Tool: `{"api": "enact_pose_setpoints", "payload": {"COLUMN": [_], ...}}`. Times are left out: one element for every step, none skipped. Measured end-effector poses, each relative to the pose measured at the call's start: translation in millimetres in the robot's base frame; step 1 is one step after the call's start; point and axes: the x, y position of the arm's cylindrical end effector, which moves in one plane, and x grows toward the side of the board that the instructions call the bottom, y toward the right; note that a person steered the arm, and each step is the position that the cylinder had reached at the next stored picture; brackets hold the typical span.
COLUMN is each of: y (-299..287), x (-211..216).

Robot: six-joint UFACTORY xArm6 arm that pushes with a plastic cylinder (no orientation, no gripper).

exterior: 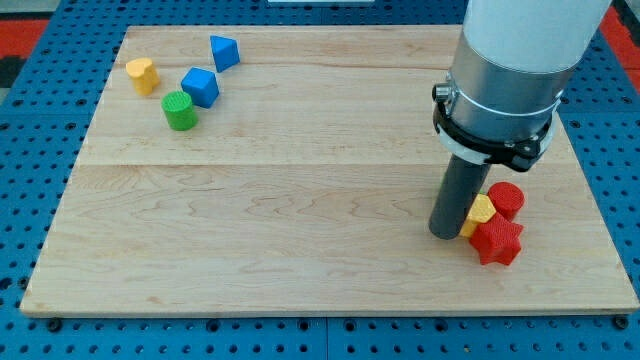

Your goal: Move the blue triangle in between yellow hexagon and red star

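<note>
Starting out: my tip (446,236) sits beside the yellow hexagon (481,211) and red star (497,241), no hand fitted; next I cross the bench (300,200) to the blue triangle (224,51)

Blue triangle (224,52) top left, yellow hexagon (481,211) touching red star (497,241) bottom right

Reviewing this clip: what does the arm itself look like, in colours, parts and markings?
A wide white cylindrical link at the view's top, then a silver-grey metal section, ringed by a black clamp collar with a white band. Below, a straight dark grey rod ends in my tip. No cables or markings visible.
</note>
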Motion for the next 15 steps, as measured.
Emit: {"api": "enact_pose_setpoints", "payload": {"y": [-80,-171,-190,-176,-182,-259,-236,-247,-248,-246,-246,-234,-211,-214,-224], "x": [-13,-102,-174,-257,-343,-328,-294,-271,-271,-269,-257,-234,-188,-155,-124]}}
